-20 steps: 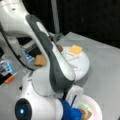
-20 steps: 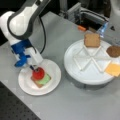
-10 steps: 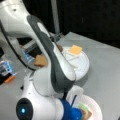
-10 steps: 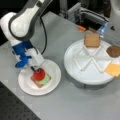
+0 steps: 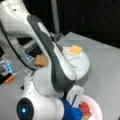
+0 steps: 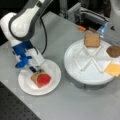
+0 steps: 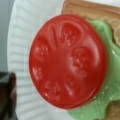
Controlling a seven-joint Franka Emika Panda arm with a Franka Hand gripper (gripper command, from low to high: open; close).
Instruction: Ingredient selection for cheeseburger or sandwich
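Note:
The sandwich (image 6: 40,78) lies on a white paper plate (image 6: 53,68): a toast base, green lettuce (image 7: 111,75) and a red tomato round (image 7: 68,62) on top. My gripper (image 6: 35,70) hangs low over the plate's far left edge, just beside the stack, and is open. In the wrist view one dark finger (image 7: 6,95) stands left of the tomato, not touching it. In a front view the arm hides most of the stack and only the tomato (image 5: 85,108) and a corner of the toast show. A second toast square (image 6: 92,40), the dark patty (image 6: 113,51) and the yellow cheese (image 6: 112,69) rest in the divided tray.
The round white divided tray (image 6: 85,75) sits at a front view's right, close to the paper plate. Blue and orange equipment (image 6: 103,27) stands behind it. A dark perforated edge (image 6: 15,110) runs along a front view's bottom left.

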